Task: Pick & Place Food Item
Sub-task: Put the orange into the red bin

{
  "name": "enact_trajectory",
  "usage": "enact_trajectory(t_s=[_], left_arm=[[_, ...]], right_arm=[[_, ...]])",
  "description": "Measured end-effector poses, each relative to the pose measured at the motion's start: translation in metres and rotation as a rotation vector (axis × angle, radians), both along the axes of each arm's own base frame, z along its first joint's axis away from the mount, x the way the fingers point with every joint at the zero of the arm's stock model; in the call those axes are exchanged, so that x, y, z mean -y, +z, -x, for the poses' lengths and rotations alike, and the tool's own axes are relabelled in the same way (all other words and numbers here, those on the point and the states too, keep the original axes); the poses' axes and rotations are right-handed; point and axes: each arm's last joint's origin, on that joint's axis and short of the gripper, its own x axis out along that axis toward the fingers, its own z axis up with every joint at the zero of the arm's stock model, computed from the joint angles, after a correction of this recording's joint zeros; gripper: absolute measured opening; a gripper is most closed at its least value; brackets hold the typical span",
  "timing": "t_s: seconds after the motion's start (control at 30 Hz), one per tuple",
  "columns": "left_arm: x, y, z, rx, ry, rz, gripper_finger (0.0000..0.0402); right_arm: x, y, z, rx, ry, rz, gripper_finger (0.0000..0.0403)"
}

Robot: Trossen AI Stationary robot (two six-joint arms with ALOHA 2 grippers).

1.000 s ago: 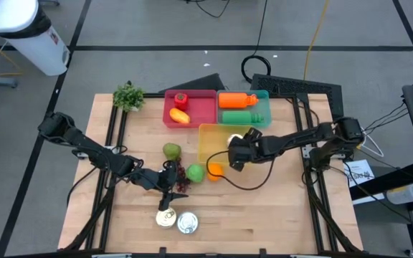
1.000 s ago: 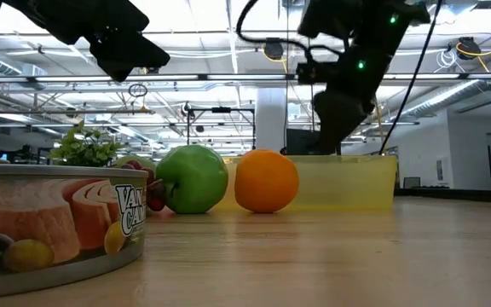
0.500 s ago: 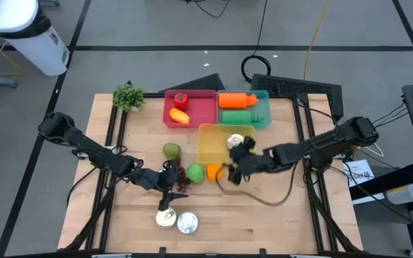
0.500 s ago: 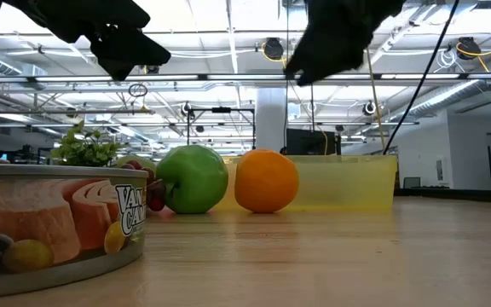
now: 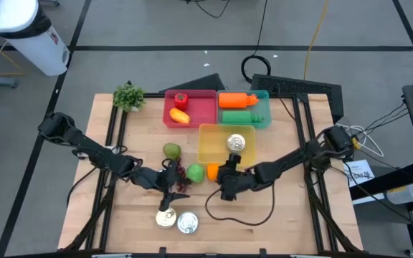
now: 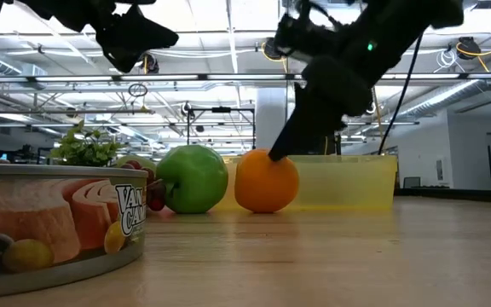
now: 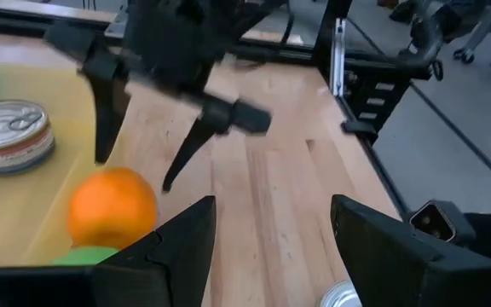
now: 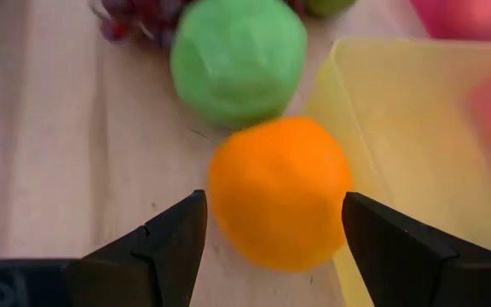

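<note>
An orange (image 8: pixel 280 192) lies on the wooden table beside the yellow bin (image 5: pixel 208 147), with a green apple (image 8: pixel 239 55) and some grapes (image 5: pixel 181 180) to its left. My right gripper (image 8: pixel 273 199) is open and slants down over the orange (image 5: pixel 212 170), one finger on either side of it. In the low view one fingertip (image 6: pixel 273 153) reaches the top of the orange (image 6: pixel 266 181). My left gripper (image 5: pixel 171 179) hangs open above the grapes with nothing between its fingers (image 7: pixel 271 247). My right gripper comes at the orange slanting down from the table's right and near side, its open fingers (image 8: pixel 173 247) straddling the fruit. The orange rests on the table. Whether a fingertip touches its top (image 6: pixel 271 156) I cannot tell.
A tin can (image 5: pixel 235 142) sits in the yellow bin. At the far edge stand a red bin (image 5: pixel 199 118) with a pepper and a teal bin (image 5: pixel 264 118) with two bottles. Two cans (image 5: pixel 176 221) stand near the front edge. A pear (image 5: pixel 171 150) and a plant (image 5: pixel 127 95) lie farther left.
My right gripper has swung from above the yellow bin toward the table's near edge and left, kept about the same height and tilted further from straight down, ending over the orange. Its fingers have stayed open. The orange and the other food have kept their places.
</note>
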Motion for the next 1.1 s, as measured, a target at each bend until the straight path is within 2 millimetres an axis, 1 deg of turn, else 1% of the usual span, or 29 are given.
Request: enact_trajectory(t_s=[0.13,0.33,0.63,0.73,0.87,0.97,1.03,1.1], left_arm=[[0.0,0.0,0.0,0.004,0.0,0.002,0.0241],[0.0,0.002,-0.001,0.015,0.0,0.007,0.0241],[0.0,0.002,-0.001,0.018,0.0,0.009,0.0241],[0.0,0.002,-0.001,0.018,0.0,0.009,0.0241],[0.0,0.002,-0.001,0.017,0.0,0.01,0.0241],[0.0,0.002,-0.001,0.022,0.001,0.016,0.0241],[0.001,0.003,-0.001,0.031,0.001,0.02,0.0241],[0.001,0.004,-0.001,0.043,-0.002,0.025,0.0241]], right_arm=[[0.007,-0.007,-0.007,-0.007,0.015,-0.056,0.0256],[0.016,-0.014,-0.014,0.001,-0.009,-0.063,0.0256],[0.017,-0.017,-0.02,0.039,0.005,-0.06,0.0256],[0.018,-0.024,-0.024,0.036,0.007,-0.077,0.0252],[0.017,-0.03,-0.026,0.027,0.027,-0.089,0.0224],[0.016,-0.033,-0.026,0.002,0.067,-0.107,0.019],[0.016,-0.04,-0.023,-0.044,0.082,-0.084,0.0167],[0.015,-0.036,-0.024,-0.02,0.099,-0.114,0.0143]])
